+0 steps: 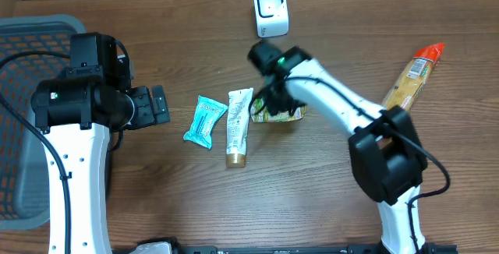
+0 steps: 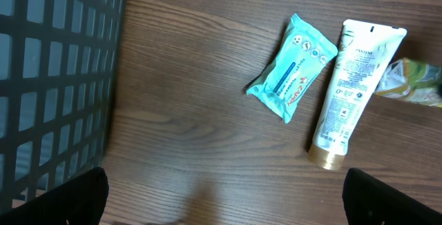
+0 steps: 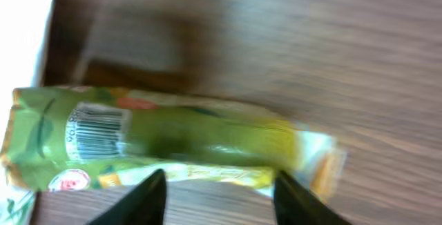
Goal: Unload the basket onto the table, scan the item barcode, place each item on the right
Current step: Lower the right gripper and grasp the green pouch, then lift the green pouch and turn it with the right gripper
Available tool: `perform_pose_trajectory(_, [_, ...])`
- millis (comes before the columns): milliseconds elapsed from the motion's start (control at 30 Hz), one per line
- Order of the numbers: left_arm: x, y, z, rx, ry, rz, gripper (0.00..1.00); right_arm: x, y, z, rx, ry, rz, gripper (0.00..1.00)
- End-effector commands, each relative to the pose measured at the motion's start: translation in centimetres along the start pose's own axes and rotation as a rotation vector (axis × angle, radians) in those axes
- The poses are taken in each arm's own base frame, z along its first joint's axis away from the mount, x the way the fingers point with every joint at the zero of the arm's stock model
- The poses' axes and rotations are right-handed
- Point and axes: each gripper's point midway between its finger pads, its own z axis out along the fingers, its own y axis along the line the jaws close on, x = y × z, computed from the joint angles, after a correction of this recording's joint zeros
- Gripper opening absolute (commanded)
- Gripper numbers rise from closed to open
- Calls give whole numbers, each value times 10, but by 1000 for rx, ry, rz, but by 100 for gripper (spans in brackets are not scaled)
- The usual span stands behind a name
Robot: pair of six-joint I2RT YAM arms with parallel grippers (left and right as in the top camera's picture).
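Presently, item: green crinkly foil pouch (image 3: 173, 142), mid-tabletop toward the far edge, barcode up. Probably light, soft, slippery; you should pinch across its narrow width. Right gripper (image 3: 219, 183): spread, pinching nothing.

Tabletop's a brown wood-grain surface (image 1: 312, 199), pretty smooth with a dull sheen, and the grey lattice basket (image 1: 47, 25) on the left is matt plastic. The green pouch (image 3: 207, 142) is shiny crinkly film, the teal wrapped pack (image 2: 293, 67) similar glossy plastic, and the white squeeze tube (image 2: 356, 80) is smooth satin plastic with a metallic-looking gold cap (image 2: 327, 157).
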Motion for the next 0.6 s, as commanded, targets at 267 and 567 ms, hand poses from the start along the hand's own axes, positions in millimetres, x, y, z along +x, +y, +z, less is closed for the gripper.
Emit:
perform_pose_trajectory(267, [-3, 2, -3, -6, -9, 17, 99, -27, -17, -25, -434, -88, -407, 90])
perform_pose_trajectory(567, [-3, 2, -3, -6, -9, 17, 100, 9, -11, 4, -539, 26, -589, 89])
